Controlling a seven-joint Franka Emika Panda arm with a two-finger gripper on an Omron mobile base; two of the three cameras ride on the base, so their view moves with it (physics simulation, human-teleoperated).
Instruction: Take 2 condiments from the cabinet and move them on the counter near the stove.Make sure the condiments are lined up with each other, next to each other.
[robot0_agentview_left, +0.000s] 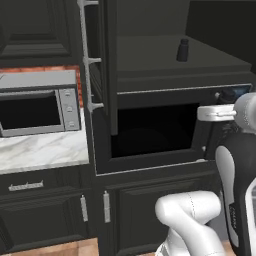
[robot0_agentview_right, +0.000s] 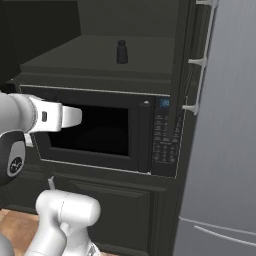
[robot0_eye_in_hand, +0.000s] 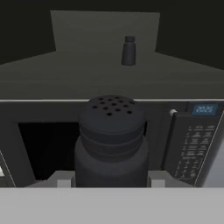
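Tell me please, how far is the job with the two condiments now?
One small black shaker bottle with a perforated top is out of the cabinet, gripped in the hand, in front of the built-in black microwave. The second small black bottle stands on the dark cabinet shelf. Left: place both side by side on the counter near the stove.

I log a black shaker (robot0_eye_in_hand: 111, 140) with a dotted top at lower centre, a second black bottle (robot0_eye_in_hand: 128, 51) upper centre on a dark grey shelf (robot0_eye_in_hand: 65, 78), near-black cabinet door (robot0_agentview_left: 102, 65), silver microwave (robot0_agentview_left: 39, 102), white grey-veined counter (robot0_agentview_left: 42, 150).
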